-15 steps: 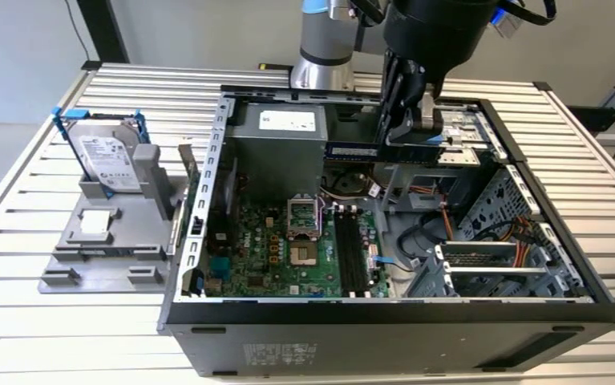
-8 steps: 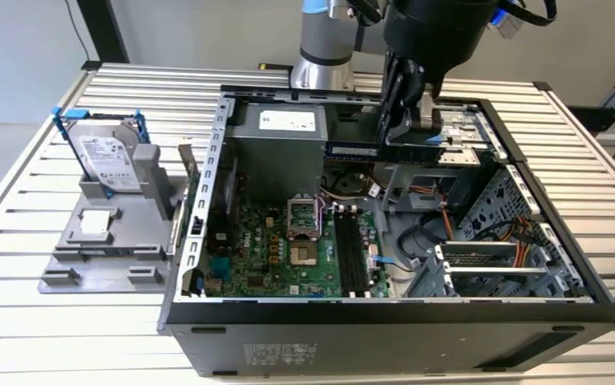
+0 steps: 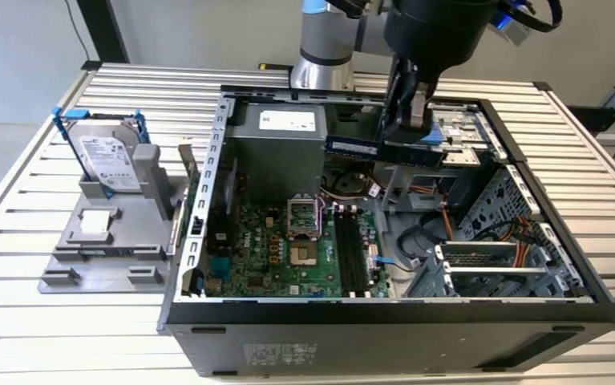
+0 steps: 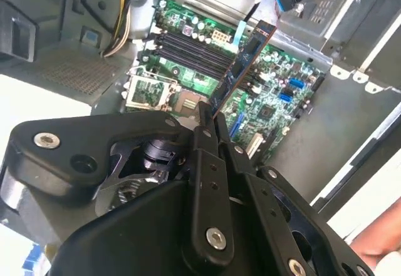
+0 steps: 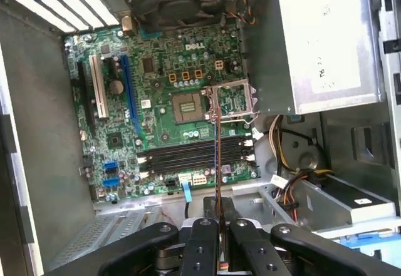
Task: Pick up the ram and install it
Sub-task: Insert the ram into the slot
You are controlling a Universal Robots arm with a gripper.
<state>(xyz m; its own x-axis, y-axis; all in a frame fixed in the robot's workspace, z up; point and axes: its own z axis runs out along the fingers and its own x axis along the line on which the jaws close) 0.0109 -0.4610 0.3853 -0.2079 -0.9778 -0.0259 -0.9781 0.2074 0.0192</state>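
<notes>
The ram [image 3: 380,150] is a long dark blue-black stick that hangs level above the open computer case [image 3: 195,241], over its far part. My gripper [image 3: 406,128] is shut on it from above. In the second wrist view the ram [image 4: 244,63] sticks out from between the fingers of the gripper [image 4: 210,122] toward the motherboard. The first wrist view catches the ram [image 5: 217,157] edge-on as a thin line running out of the gripper [image 5: 218,216] and crossing the black memory slots [image 5: 188,157] below. Those slots [image 3: 352,253] lie beside the processor socket [image 3: 301,228].
A silver hard drive in a blue frame [image 3: 109,152] stands on a grey fixture [image 3: 99,241] at the exterior view's left, with a green card [image 3: 188,172] on edge beside it. Inside the case are the power supply [image 3: 275,136], cables [image 3: 435,233] and drive cages [image 3: 499,257].
</notes>
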